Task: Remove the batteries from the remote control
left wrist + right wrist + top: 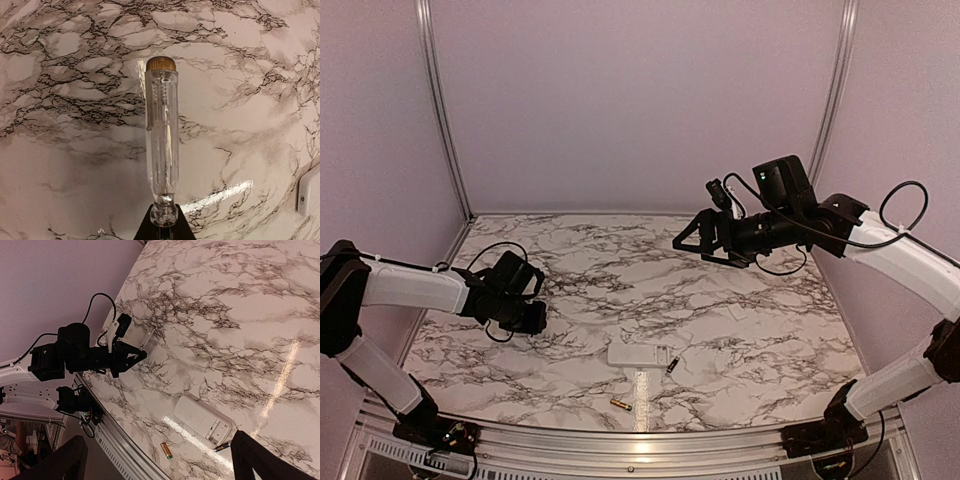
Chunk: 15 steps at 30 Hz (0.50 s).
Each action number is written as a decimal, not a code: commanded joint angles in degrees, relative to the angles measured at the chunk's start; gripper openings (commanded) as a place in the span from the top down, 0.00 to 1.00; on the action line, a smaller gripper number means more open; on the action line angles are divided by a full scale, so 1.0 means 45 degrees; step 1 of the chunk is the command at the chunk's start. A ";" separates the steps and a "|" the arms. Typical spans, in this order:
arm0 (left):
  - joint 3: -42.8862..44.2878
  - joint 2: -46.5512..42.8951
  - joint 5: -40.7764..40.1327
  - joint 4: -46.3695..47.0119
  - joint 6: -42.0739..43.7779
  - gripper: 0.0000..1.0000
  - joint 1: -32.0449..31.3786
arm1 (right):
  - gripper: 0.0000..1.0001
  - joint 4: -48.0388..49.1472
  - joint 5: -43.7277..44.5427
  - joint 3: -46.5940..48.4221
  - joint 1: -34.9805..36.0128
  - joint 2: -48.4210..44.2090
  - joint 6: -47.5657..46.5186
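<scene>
Left tool [139,355] seemingly grips a clear rod [161,145]; right tool [682,238] wide, high; remote [638,355] near table edge [640,432].

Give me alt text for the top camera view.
A white remote lies near the front of a marble table, with a dark battery beside its right end and a gold battery nearer the edge. The left gripper sits low at left; the right gripper hangs high at right.

The tabletop [620,270] shows a white marble pattern with dark grey veining. The remote control [638,355] is white; the dark battery [673,365] at its 3 o'clock has a gold end, and the golden-orange battery [620,404] lies at its 6 o'clock. The transparent rod [161,135] carries an amber cap.
</scene>
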 commanded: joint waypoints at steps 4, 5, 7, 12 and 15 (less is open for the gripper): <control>-0.0131 0.0507 0.0187 -0.0058 -0.0366 0.95 0.0088 | 0.02 -0.0288 0.0238 0.0006 -0.0104 -0.0059 0.0086; -0.0123 0.0573 0.0218 -0.0058 -0.0385 0.93 0.0094 | 0.02 -0.0305 0.0248 0.0009 -0.0103 -0.0055 0.0081; -0.0096 0.0681 0.0278 -0.0056 -0.0429 0.89 0.0097 | 0.01 -0.0325 0.0270 0.0000 -0.0103 -0.0054 0.0085; -0.0069 0.0863 0.0323 -0.0045 -0.0524 0.77 0.0096 | 0.02 -0.0340 0.0379 -0.0038 -0.0106 -0.0054 0.0062; 0.0003 0.0911 0.0284 -0.0134 -0.0536 0.64 0.0095 | 0.02 -0.0335 0.0383 -0.0075 -0.0103 -0.0055 0.0031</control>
